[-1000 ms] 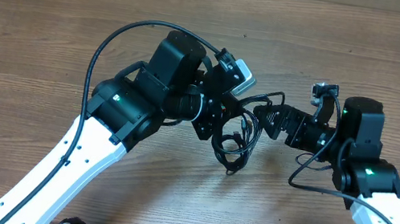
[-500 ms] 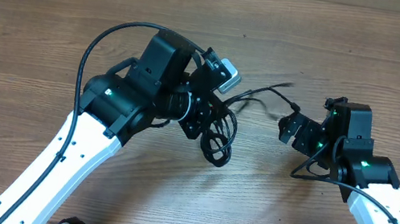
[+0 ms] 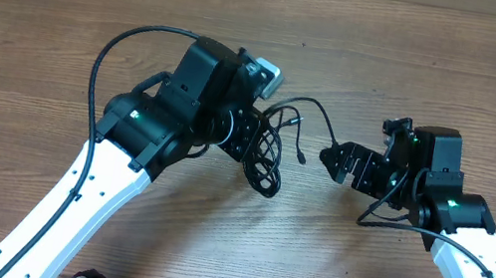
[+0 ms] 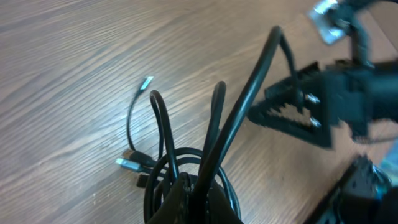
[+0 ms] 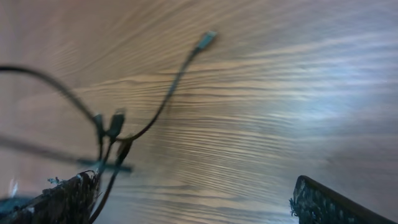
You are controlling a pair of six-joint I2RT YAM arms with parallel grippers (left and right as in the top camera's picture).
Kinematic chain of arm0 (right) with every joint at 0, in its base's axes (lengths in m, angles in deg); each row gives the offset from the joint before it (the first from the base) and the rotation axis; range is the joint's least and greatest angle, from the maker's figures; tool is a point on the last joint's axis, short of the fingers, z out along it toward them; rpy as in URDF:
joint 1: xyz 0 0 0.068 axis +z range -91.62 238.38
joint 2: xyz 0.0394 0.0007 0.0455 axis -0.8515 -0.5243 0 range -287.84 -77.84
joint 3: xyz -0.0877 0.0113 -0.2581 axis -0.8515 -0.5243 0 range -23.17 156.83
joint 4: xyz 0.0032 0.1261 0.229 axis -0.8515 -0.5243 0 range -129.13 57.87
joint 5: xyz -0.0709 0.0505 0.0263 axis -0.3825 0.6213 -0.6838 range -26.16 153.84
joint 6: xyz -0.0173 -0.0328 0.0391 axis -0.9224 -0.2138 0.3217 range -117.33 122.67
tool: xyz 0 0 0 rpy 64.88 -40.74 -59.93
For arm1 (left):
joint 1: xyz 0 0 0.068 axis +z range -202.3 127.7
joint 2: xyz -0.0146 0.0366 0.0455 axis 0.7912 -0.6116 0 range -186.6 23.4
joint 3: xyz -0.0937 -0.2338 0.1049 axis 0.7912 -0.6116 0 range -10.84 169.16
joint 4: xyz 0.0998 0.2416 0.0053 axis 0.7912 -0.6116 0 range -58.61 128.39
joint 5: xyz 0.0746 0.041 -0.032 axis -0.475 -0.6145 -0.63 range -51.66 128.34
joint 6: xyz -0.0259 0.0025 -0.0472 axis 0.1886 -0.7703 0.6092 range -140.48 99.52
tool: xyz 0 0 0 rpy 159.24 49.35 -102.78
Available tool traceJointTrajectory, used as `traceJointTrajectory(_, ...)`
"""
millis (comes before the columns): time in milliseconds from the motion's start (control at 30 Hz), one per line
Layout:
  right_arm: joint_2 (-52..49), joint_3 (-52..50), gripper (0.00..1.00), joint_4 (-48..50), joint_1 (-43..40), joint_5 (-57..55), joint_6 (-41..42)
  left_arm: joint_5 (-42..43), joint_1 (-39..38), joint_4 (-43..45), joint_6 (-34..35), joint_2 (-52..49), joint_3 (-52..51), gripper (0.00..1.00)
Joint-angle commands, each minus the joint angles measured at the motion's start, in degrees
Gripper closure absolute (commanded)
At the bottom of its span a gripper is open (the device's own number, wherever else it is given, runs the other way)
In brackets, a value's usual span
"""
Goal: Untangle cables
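Observation:
The cables (image 3: 270, 166) are thin black cords looped in a bundle that hangs from my left gripper (image 3: 253, 146), which is shut on them well above the wooden table. In the left wrist view the gripper (image 4: 194, 198) pinches several strands of the cables (image 4: 163, 134). Loose plugs (image 4: 147, 82) hang above the wood. One free cable end (image 3: 301, 156) curves toward my right gripper (image 3: 331, 159), which is open, empty and a little right of it. The right wrist view shows its fingers (image 5: 193, 190) wide apart, with cable strands (image 5: 112, 126) and a plug (image 5: 208, 39) at left.
The wooden table (image 3: 61, 47) spreads all around. A thick black cord (image 3: 108, 55) arches over the left arm. The right arm's own cord (image 3: 379, 214) loops below its wrist. My right gripper also shows in the left wrist view (image 4: 297, 112).
My left gripper has carried the bundle left and slightly down. My right gripper drew back to the right, then came left again; a cable end now hangs free between the grippers.

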Motion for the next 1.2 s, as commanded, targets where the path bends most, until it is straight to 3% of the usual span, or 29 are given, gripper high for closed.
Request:
traceJointTrajectory(0,0.98,0.5,0.0,2.99,-0.09,6.97,-3.63,-5.51,0.28,1.14,8.28,0.26,1.09,0.96)
traceJointTrajectory(133,3.08,0.52,0.0,8.09,-0.04,12.44,-5.92,-5.97,0.28,1.79,8.92,0.26,1.09,0.96)
traceJointTrajectory(267,6.4,0.52,0.0,10.86,-0.04,17.31,-14.62,-5.92,0.24,1.49,15.32,0.26,1.09,0.96)
traceJointTrajectory(400,9.38,0.52,0.0,10.93,-0.04,18.99,-21.68,-6.23,0.28,1.55,26.43,0.24,1.09,0.96)
traceJointTrajectory(500,10.93,0.52,0.0,10.95,-0.04,22.99,-27.26,-7.58,0.28,1.53,40.02,0.24,1.09,0.96)
traceJointTrajectory(767,12.0,0.52,0.05,10.97,-0.02,30.49,-37.9,-6.27,0.24,1.55,57.64,0.24,1.09,0.96)
traceJointTrajectory(900,12.0,0.52,0.07,11.67,0.02,32.11,-41.11,-0.35,0.17,1.6,64.11,0.24,1.09,0.96)
traceJointTrajectory(1167,12.0,0.5,0.11,14.34,0.02,32.06,-41.07,4.76,-1.05,2.93,67.76,0.24,1.09,0.95)
